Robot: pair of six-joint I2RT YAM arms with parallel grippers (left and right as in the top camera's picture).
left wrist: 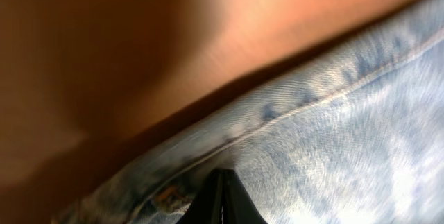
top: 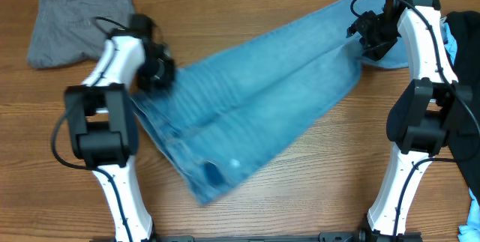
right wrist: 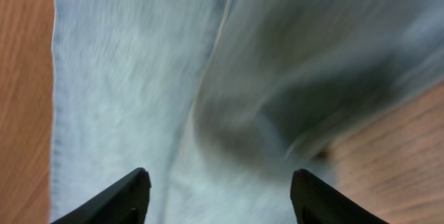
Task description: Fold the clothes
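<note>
Overhead, the jeans (top: 255, 100) lie diagonally across the worktop (top: 315, 197); the left end effector (top: 152, 77) pinches their side seam near the waist, seemingly to drag it across the table; the right end effector (top: 367, 36) hangs spread over their leg end, ready to grip.

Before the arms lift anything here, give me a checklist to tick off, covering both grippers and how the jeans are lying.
1. Left gripper closed at the seamed edge of the jeans: ok.
2. Denim actually caught between its fingers: cannot tell, since the wrist view shows only the closed tips against the cloth.
3. Right gripper closed on the leg end: not ok, its jaws stand open over the denim.
4. Jeans spread out on the table, lying diagonally and unfolded: not ok, one leg is rumpled and folded near its end.
5. Grey trousers apart from the jeans: ok.
</note>
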